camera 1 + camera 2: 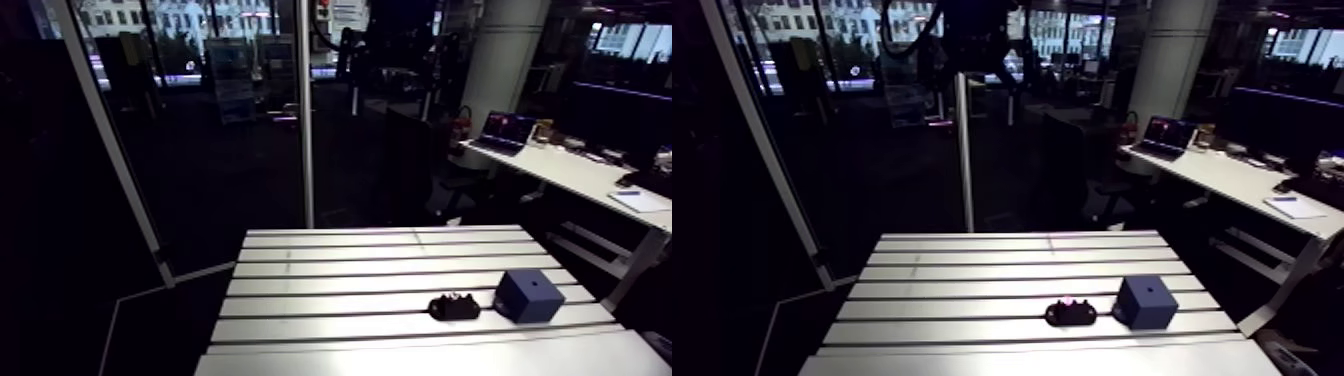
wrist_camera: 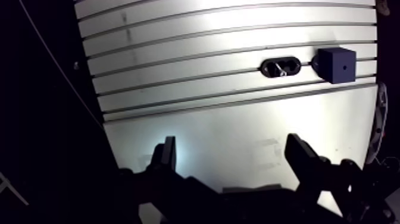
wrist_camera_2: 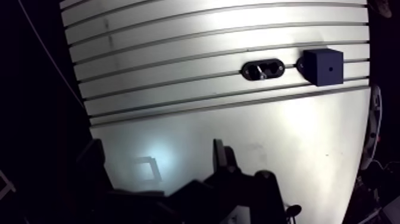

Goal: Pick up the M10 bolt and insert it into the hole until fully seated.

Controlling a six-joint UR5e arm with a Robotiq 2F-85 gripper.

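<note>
The gripper (image 2: 231, 152) hung high above the table (image 2: 208, 36), fingers spread wide with nothing between them. The bolt (image 2: 280, 71) lay well ahead of it, a small bright glint in a black holder (image 2: 291, 64), with the blue block (image 2: 337, 64) just beside that.

The reach looked like the job in hand. It would want the fingers carried forward and centred over the glint, lined up to close across the bolt and not the holder's rim, then brought straight down.

The wrist view showed the fingers and the bolt's shine, plus the hole (image 2: 344, 67) as a dark dot. The arm view showed the gripper at its top edge but no clear bolt. It did give the block's (image 1: 528, 296) height over the low holder (image 1: 454, 306), a narrow gap between them.
</note>
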